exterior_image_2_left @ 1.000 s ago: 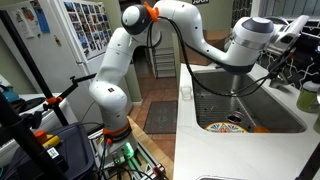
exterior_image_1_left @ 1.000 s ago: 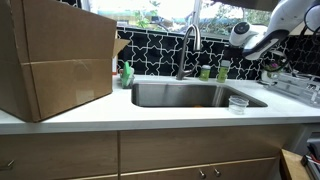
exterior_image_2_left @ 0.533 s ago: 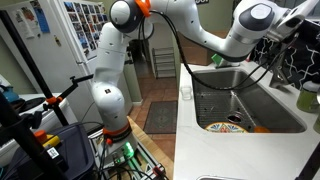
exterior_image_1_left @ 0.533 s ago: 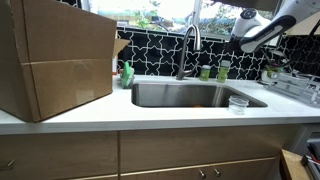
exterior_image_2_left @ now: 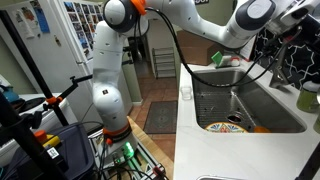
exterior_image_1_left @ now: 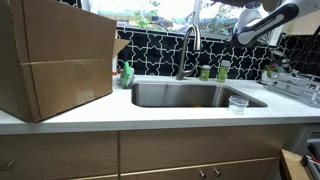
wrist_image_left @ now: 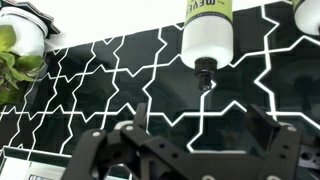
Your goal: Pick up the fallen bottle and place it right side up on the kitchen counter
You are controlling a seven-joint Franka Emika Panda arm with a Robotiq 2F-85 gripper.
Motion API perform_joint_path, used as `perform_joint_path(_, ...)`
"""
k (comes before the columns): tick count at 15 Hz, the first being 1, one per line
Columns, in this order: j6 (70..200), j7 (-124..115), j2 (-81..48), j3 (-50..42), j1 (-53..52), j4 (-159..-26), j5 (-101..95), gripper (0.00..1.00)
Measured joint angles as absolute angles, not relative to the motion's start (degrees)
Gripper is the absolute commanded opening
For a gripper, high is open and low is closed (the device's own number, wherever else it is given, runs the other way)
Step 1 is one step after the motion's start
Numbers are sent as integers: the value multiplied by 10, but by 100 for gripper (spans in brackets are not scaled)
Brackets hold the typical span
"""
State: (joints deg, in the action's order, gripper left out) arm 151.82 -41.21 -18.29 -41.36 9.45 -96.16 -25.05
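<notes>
Yellow-green, the bottle (exterior_image_1_left: 223,69) stands upright on the counter (exterior_image_1_left: 150,110) behind the sink (exterior_image_1_left: 190,95). Our gripper (wrist_image_left: 185,138) hangs empty, fingers spread. Swinging low, we could topple it.

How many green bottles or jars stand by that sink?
3: a soap bottle near the cardboard box, plus a squat container and a slim bottle together behind the sink. The box may hide more.

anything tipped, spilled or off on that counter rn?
Nothing stands out. The bottle and the squat green container both stand upright behind the sink. No spill shows on the counter. The gripper is open and empty.
</notes>
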Motion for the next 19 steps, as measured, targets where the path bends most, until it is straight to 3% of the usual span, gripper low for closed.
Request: perform_joint_path(19, 1360, -168, -88, -298, 199, -950, -90, 100)
